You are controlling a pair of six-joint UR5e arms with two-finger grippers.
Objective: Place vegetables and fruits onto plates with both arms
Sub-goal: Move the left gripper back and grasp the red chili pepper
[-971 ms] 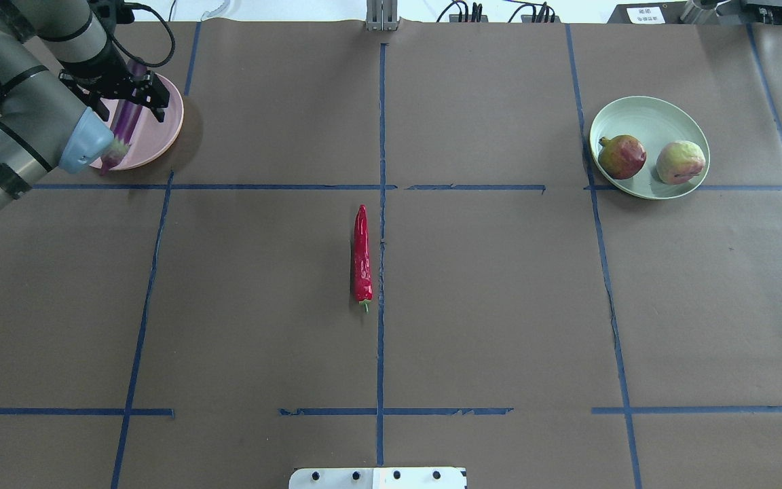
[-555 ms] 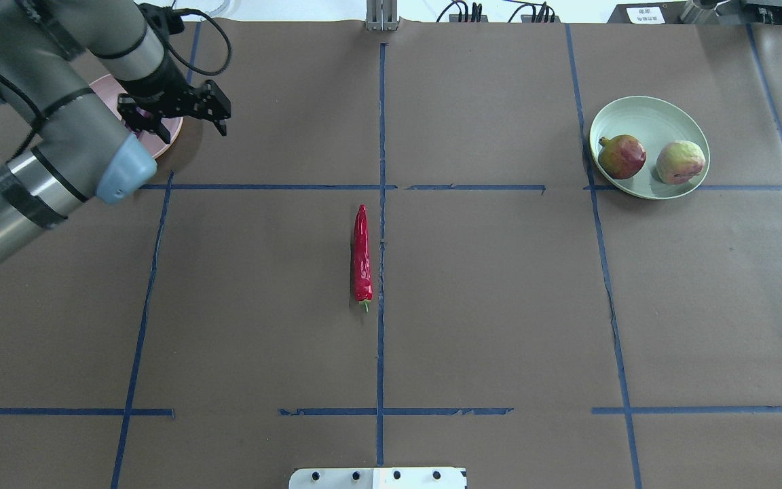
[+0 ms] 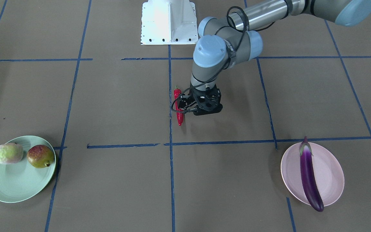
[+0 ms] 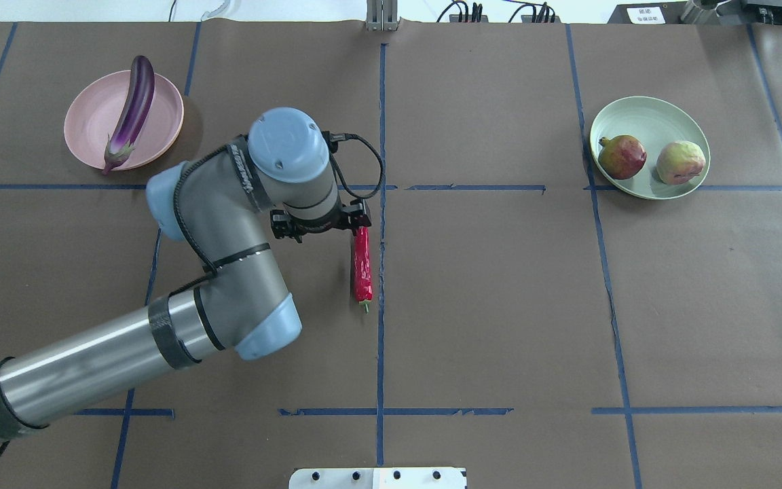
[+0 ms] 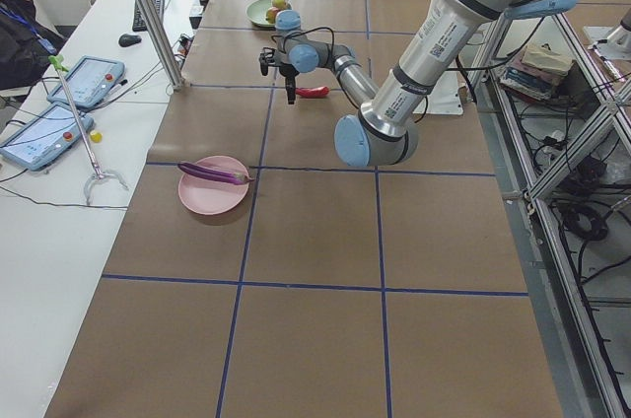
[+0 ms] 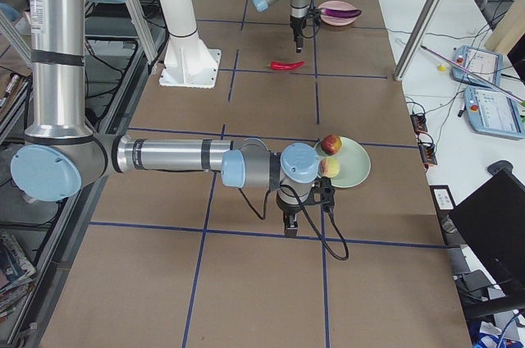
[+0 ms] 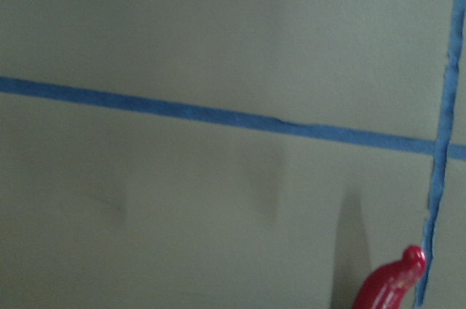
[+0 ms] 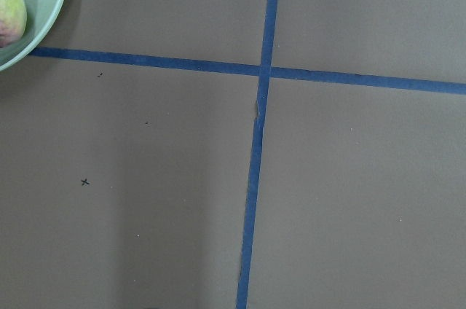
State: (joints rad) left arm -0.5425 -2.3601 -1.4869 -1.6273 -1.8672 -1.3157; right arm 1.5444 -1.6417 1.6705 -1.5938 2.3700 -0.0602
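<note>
The purple eggplant [image 4: 132, 112] lies across the pink plate [image 4: 92, 115] at the far left, its ends over the rim [image 3: 309, 175]. The red chili [image 4: 362, 268] lies on the table at the centre [image 3: 179, 112]. My left gripper [image 4: 321, 226] hangs open beside the chili's far tip, holding nothing [image 3: 201, 103]. The chili's tip shows low in the left wrist view [image 7: 386, 287]. The pomegranate-like fruit [image 4: 622, 156] and the pale green fruit [image 4: 681, 161] sit on the mint plate [image 4: 649, 115] at the far right. My right gripper [image 6: 288, 225] points down near that plate; it is open and holds nothing.
The white base block [image 4: 377, 477] stands at the near edge, centre. Blue tape lines cross the brown table cover. A side table with tablets [image 5: 84, 83] and a metal pole [image 5: 148, 14] stand beyond the far edge.
My left arm has swung from the pink plate to the table's centre, so its gripper now hangs by the chili's far tip. The eggplant stays on the pink plate.
</note>
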